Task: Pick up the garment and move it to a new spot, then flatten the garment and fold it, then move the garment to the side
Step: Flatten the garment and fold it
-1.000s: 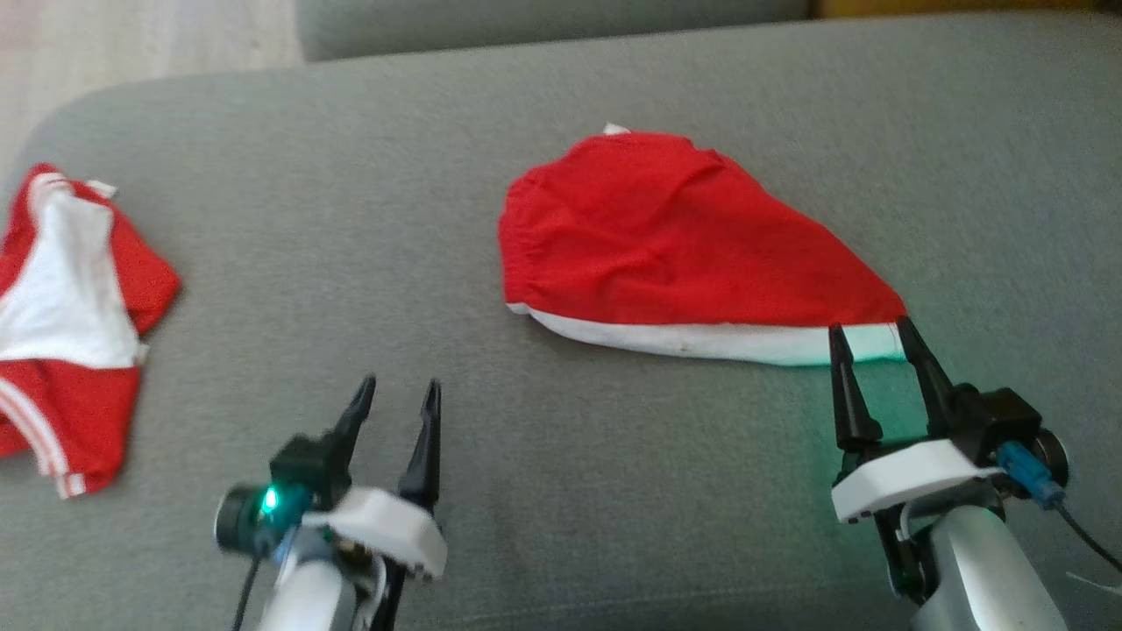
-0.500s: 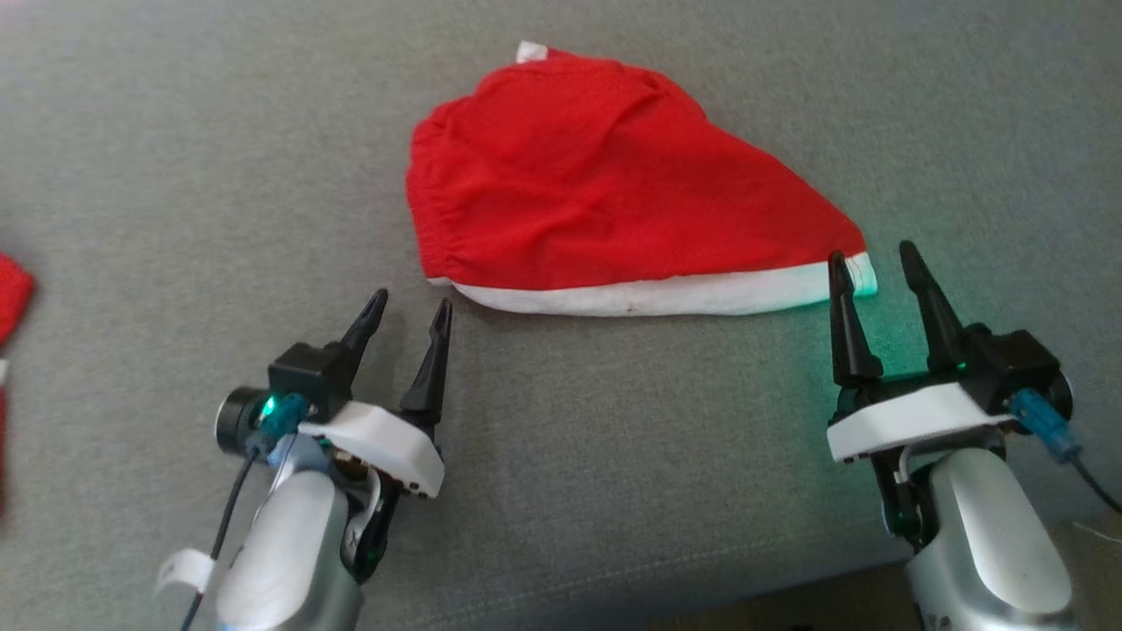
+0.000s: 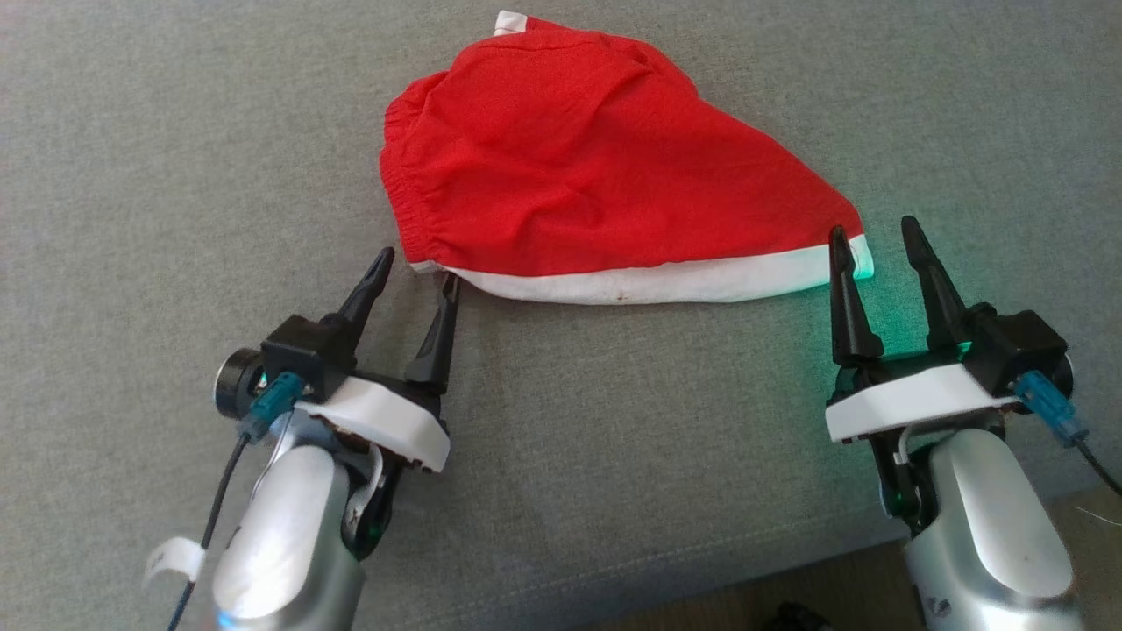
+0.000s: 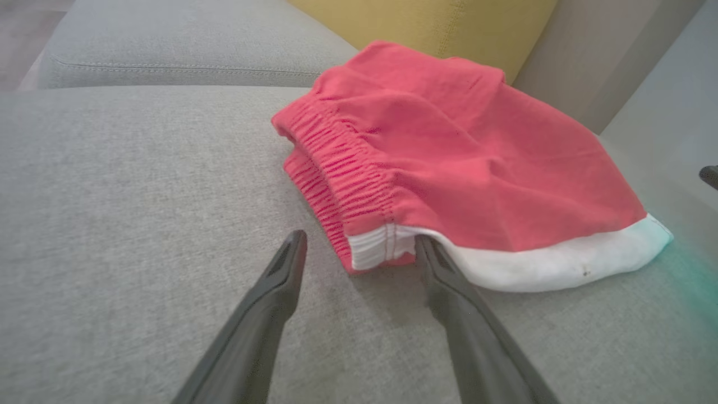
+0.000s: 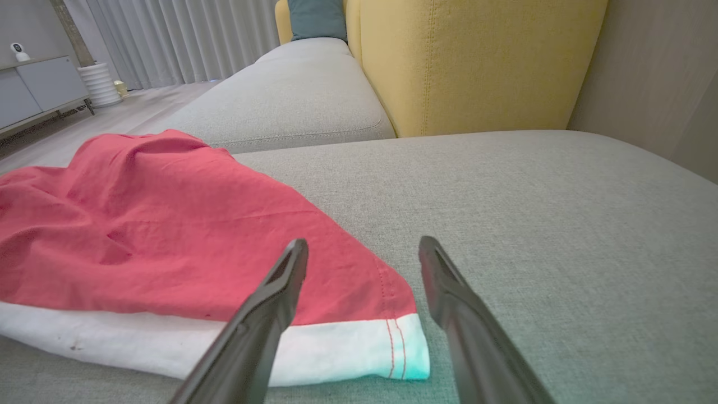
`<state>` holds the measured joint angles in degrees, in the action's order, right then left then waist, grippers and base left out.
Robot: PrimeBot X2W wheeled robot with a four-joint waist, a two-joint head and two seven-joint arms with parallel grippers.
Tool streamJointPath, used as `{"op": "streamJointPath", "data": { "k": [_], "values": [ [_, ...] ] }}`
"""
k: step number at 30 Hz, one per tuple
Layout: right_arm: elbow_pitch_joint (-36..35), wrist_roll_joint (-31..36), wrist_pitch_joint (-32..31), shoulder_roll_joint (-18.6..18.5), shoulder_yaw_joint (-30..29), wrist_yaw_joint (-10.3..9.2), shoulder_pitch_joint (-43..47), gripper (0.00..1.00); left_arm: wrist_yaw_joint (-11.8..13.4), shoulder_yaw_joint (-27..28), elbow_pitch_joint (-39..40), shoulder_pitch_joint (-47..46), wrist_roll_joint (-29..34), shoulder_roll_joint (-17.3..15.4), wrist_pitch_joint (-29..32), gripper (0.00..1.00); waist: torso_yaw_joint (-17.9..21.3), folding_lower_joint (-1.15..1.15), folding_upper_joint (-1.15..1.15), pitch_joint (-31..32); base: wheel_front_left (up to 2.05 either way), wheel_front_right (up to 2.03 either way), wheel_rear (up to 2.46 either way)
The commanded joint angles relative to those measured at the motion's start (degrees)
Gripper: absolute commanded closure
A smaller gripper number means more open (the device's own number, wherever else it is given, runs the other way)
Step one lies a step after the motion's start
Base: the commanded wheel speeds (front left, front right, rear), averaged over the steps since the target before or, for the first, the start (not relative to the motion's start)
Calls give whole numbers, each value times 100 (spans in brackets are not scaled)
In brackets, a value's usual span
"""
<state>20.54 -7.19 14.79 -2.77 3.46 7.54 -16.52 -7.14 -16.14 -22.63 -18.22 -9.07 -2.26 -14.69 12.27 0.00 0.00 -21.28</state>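
Reaching garment (image 3: 596, 175) corner: L end effector (image 3: 419, 266); R end effector (image 3: 873, 227) stays; both open, empty.

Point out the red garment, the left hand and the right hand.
red garment (image 3: 596, 175), head view, middle of the red cloth.
left hand (image 3: 419, 265), head view, midway between its open fingertips.
right hand (image 3: 872, 225), head view, midway between its open fingertips.

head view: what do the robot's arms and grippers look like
The left gripper and right gripper match: two long black tapered jaws on a white plate, a black camera block with a blue plug and dark cable, then a glossy silver forearm. Green lights glow near each wrist.
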Motion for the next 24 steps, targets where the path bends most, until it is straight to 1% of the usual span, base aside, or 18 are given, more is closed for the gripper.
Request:
{"op": "streamJointPath", "data": {
  "k": [1,6,9,10,11,13,19,24],
  "values": [
    [-167,-50,21,-11,141,-5,-111,0,-33,120,192,-183,19,-72,-31,0,8,0,0,-3,0,0,0],
    [-160,-82,21,-11,157,-5,-130,0,-34,-133,301,-187,-120,-148,-31,0,38,0,0,-34,0,0,0],
    [-144,-87,21,-11,170,-5,-136,0,-34,-169,339,-221,-169,-200,-31,0,66,0,0,-61,0,0,0],
    [-141,-88,21,-11,174,-5,-137,0,-34,-171,347,-231,-168,-210,-31,14,72,0,0,-66,0,0,0],
    [-135,-93,21,-11,170,-5,-134,0,-34,-172,353,-236,-168,-217,-31,50,76,0,0,-70,0,0,0],
    [-115,-94,21,-11,151,-5,-123,0,-34,-171,363,-238,-169,-222,-31,100,77,0,0,-67,0,0,0],
    [78,-62,21,-11,16,-5,-91,0,-35,-147,350,-125,-195,-223,-31,100,19,0,0,-27,0,0,0],
    [487,67,21,-10,-216,-5,-59,0,-35,-127,380,-18,-181,-228,-31,100,-69,0,0,-4,0,0,0]
  ]
}}
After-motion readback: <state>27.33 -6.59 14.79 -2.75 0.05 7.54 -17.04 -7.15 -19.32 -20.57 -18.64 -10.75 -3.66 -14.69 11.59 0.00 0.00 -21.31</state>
